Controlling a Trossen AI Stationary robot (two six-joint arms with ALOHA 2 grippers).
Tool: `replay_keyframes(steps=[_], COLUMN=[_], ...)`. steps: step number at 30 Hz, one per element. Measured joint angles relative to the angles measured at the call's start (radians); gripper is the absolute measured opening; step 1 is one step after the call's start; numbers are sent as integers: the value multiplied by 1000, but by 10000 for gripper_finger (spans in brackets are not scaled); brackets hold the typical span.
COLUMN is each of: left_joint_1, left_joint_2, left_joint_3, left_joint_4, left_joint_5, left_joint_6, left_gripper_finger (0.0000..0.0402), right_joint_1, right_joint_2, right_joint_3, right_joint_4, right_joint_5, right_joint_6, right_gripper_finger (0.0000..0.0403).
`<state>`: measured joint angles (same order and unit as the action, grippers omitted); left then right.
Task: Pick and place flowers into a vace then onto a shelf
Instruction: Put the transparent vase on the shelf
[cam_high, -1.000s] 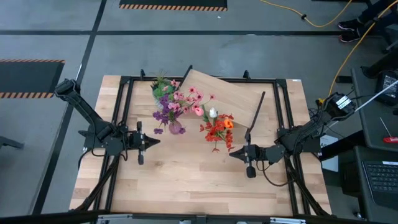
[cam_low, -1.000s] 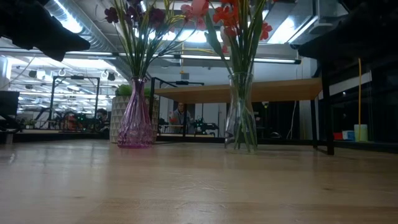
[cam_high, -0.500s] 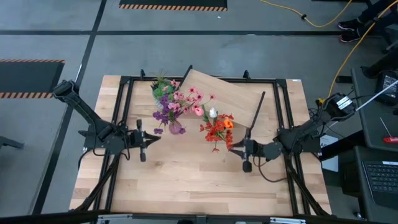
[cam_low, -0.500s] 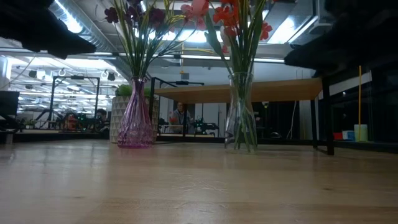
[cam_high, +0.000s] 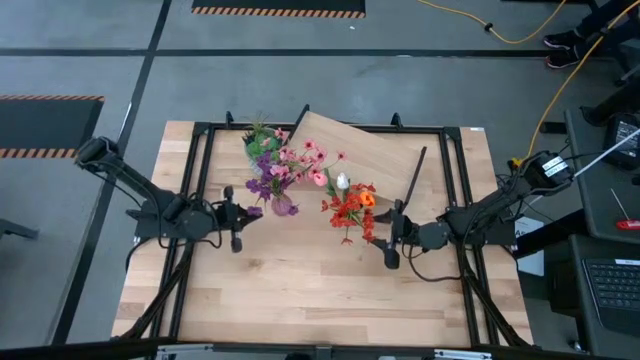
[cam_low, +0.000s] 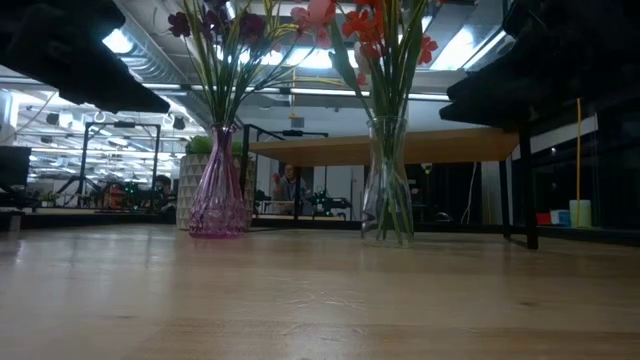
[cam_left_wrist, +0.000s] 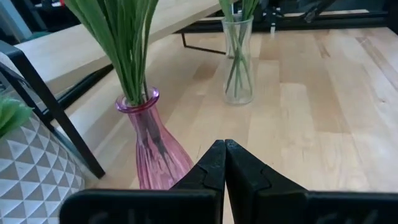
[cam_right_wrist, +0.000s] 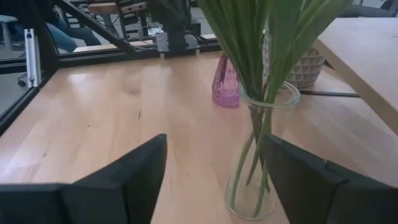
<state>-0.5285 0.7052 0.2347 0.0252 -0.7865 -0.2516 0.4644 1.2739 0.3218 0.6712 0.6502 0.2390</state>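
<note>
Flowers in both vases; shelf step next.
Right gripper (cam_right_wrist: 211, 180) fingers spread before clear vase (cam_right_wrist: 260, 155); must close on it. Left gripper (cam_left_wrist: 224, 163) fingers pressed together by pink vase (cam_left_wrist: 155, 149).

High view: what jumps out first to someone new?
Two flower-filled vases mid-table: a pink vase with purple and pink blooms, and a clear glass vase with red and orange ones. The open right claw sits beside the clear vase; the shut left claw points at the pink one.

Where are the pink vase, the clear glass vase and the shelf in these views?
pink vase (cam_left_wrist: 155, 155): left wrist view, on its rounded body.
clear glass vase (cam_right_wrist: 258, 186): right wrist view, on its lower body.
shelf (cam_high: 365, 155): high view, on the bare board top.
</note>
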Motion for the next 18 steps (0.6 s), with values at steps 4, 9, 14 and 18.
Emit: replay_keyframes(steps=[4,9,14,18], left_joint_1=[20,20,20,20], left_joint_2=[0,0,0,0], left_joint_3=[0,0,0,0], left_joint_4=[0,1,0,0], left_joint_5=[25,59,60,58], left_joint_6=[0,0,1,2], left_gripper_finger=[2,3,2,3], right_joint_1=[0,-28,-77,-108], right_joint_2=[0,25,101,162], right_joint_3=[0,0,0,0], right_joint_4=[0,-3,48,125], right_joint_5=[0,0,2,2], right_joint_6=[-8,-6,-10,-11], right_gripper_finger=[288,296,297,297])
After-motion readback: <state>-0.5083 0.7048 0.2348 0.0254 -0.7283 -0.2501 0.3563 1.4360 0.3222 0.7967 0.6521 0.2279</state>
